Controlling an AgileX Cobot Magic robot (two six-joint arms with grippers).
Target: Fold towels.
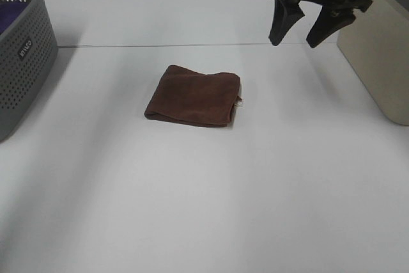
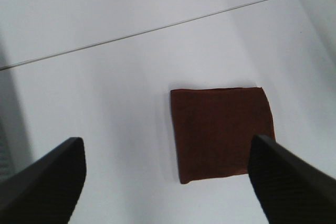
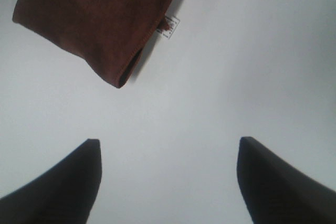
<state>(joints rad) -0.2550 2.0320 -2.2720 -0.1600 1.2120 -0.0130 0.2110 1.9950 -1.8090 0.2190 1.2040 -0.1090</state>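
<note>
A dark brown towel [image 1: 193, 96] lies folded into a small, roughly square pad at the middle of the white table, with a white tag [image 1: 240, 101] sticking out at its right edge. My right gripper [image 1: 293, 43] hangs open above the table, behind and to the right of the towel, holding nothing. In the right wrist view the towel [image 3: 94, 19] and its tag [image 3: 169, 26] lie ahead of the spread gripper [image 3: 168, 141]. The left wrist view shows the towel [image 2: 220, 132] beyond the open, empty left gripper [image 2: 167, 139]. The left arm is outside the exterior high view.
A grey perforated basket [image 1: 25, 49] stands at the left edge of the table, something purple inside it. A beige box [image 1: 377, 49] sits at the right edge, below the right arm. A thin seam [image 1: 160, 45] runs across the table behind the towel.
</note>
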